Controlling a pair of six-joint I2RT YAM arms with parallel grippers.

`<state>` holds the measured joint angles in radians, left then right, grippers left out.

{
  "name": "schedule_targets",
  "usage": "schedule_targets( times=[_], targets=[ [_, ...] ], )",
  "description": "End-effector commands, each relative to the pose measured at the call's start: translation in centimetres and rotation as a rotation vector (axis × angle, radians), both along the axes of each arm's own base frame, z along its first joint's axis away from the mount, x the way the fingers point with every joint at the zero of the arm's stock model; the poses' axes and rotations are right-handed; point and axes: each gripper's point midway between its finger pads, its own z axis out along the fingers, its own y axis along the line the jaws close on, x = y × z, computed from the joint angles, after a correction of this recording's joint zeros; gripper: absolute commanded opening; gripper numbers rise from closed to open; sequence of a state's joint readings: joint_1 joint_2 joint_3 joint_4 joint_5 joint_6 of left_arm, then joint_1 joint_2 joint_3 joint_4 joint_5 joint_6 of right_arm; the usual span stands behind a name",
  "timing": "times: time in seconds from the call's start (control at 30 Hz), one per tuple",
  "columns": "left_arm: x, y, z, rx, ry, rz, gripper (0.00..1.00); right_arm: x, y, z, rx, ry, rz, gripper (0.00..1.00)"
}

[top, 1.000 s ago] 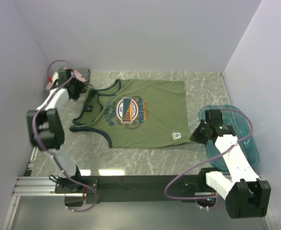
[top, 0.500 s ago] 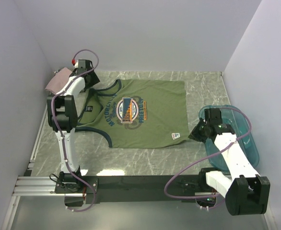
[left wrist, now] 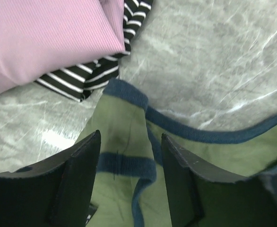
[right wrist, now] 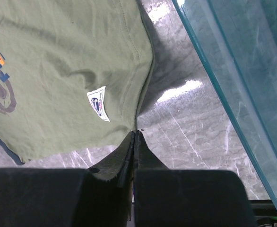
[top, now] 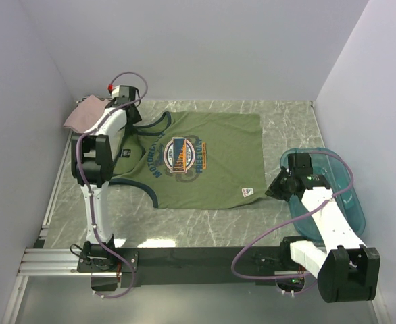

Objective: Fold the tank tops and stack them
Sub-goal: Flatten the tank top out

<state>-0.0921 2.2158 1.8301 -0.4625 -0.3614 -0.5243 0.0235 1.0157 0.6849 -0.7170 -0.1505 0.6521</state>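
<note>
Since leaving the pink top (left wrist: 48, 38), left gripper (left wrist: 130, 142) hangs open astride a strap of the olive top (top: 211, 169) — right gripper (right wrist: 134, 135) pinches its hem; fold can start.

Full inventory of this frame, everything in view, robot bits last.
olive-green tank top: 1, olive with navy trim and a round chest print, spread flat mid-table
pink tank top: 1, pale pink, far-left corner, lying on the striped one
striped tank top: 1, black and white, under the pink one
tub: 1, translucent teal, right edge
table: 1, grey marble pattern
left tool: 1, black, open over the olive top's shoulder strap
right tool: 1, black, shut on the olive top's hem corner
</note>
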Motion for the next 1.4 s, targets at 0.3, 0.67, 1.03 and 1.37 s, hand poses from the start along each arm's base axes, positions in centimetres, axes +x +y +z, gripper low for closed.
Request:
schedule_targets(
  times=[0.3,0.67,1.03,1.37],
  targets=[
    [0.2,1.7,3.0,0.158,-0.008,0.034,0.47,0.5,-0.1,0.1,-0.003,-0.033,0.002,0.00],
    [0.6,1.1,1.6,0.140,0.013,-0.004,0.48,0.6,-0.1,0.1,-0.002,-0.034,0.006,0.00],
    [0.9,1.1,1.2,0.139,0.006,-0.013,0.30,0.6,0.0,0.0,0.002,-0.032,0.010,0.00],
    [0.8,4.5,3.7,0.191,-0.047,0.101,0.01,0.5,0.0,0.0,0.004,-0.031,0.011,0.00]
  ],
)
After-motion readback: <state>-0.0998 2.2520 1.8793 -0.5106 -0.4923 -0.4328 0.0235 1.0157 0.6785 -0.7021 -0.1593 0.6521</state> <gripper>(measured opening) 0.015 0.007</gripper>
